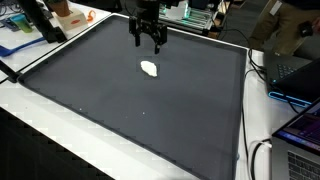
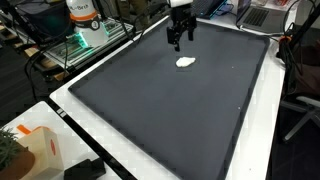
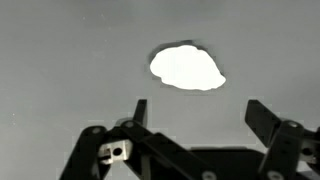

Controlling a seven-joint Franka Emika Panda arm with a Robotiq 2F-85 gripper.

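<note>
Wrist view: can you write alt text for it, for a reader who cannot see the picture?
A small, flat, irregular white blob lies on a plain dark grey mat, just ahead of the black two-finger gripper. The gripper comes in from the bottom edge with its fingers spread open, and it does not touch the blob.

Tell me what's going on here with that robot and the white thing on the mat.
A robot's black hand hangs open above a large dark grey mat spread over a white table. Just below and in front of it lies a small white lump with an irregular outline, flat on the mat. In the wrist view the lump sits beyond the fingertips, clear of both. Nothing is gripped and the hand is not touching the lump.
</note>
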